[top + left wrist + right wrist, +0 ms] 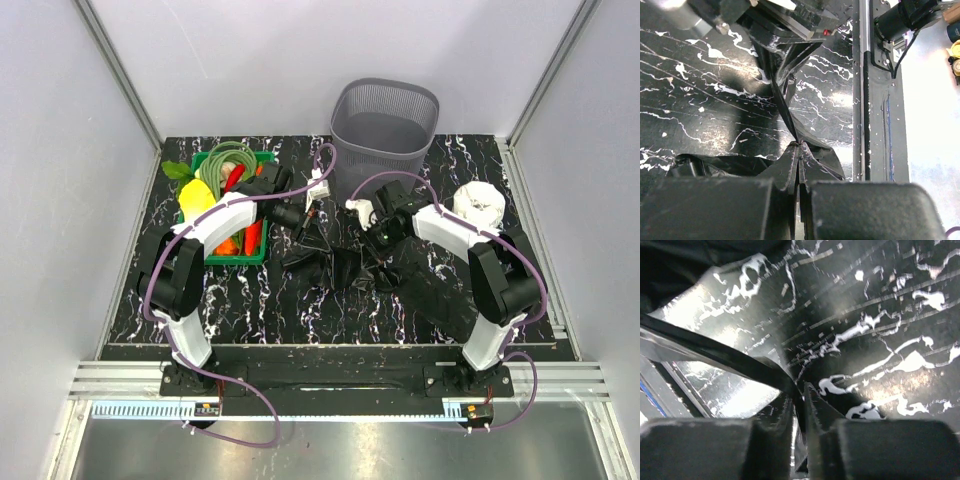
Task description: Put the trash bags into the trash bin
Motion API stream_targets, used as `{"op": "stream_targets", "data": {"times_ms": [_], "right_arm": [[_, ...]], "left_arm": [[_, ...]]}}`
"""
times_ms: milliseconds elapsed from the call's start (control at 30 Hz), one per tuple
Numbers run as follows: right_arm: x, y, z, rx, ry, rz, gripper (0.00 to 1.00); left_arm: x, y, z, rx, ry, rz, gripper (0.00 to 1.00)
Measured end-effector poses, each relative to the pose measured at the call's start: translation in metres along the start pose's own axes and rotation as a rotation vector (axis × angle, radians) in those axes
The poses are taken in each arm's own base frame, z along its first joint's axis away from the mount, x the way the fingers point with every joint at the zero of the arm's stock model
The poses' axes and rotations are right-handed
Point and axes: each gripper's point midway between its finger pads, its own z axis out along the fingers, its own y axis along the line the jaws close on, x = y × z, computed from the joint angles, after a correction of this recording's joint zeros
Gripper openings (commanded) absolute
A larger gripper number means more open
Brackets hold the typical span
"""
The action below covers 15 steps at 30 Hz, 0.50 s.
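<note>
The grey mesh trash bin (385,125) stands at the back centre of the table. A black trash bag (335,262) hangs crumpled between my two grippers in front of the bin. My left gripper (305,222) is shut on one part of its film (785,105), and its fingertips (799,150) pinch a taut strand that runs to the other gripper. My right gripper (372,228) is shut on another part of the same bag, and the film (740,360) passes between its fingertips (800,390). More of the same bag (440,290) lies on the table by the right arm.
A green crate (262,254) of vegetables sits at the left, under the left arm. A white roll (480,205) lies at the right, behind the right arm. The table top is black marble-patterned (300,310).
</note>
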Motion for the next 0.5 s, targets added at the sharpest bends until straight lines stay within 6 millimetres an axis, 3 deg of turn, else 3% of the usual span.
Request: {"op": "stream_targets", "data": {"times_ms": [100, 200, 367, 500], "right_arm": [[0.012, -0.007, -0.003, 0.032, 0.044, 0.019, 0.68], [0.02, -0.012, -0.007, 0.056, 0.078, 0.019, 0.8], [0.023, -0.015, -0.023, 0.118, 0.098, -0.035, 0.83], [0.006, -0.009, -0.044, 0.192, 0.052, -0.116, 0.83]], "left_arm": [[0.001, 0.003, -0.003, -0.019, 0.007, -0.007, 0.0], [0.002, 0.005, -0.005, -0.04, 0.019, -0.014, 0.0], [-0.007, 0.013, -0.004, -0.074, 0.019, -0.045, 0.0], [-0.005, 0.022, -0.002, -0.124, 0.027, -0.113, 0.0]]}}
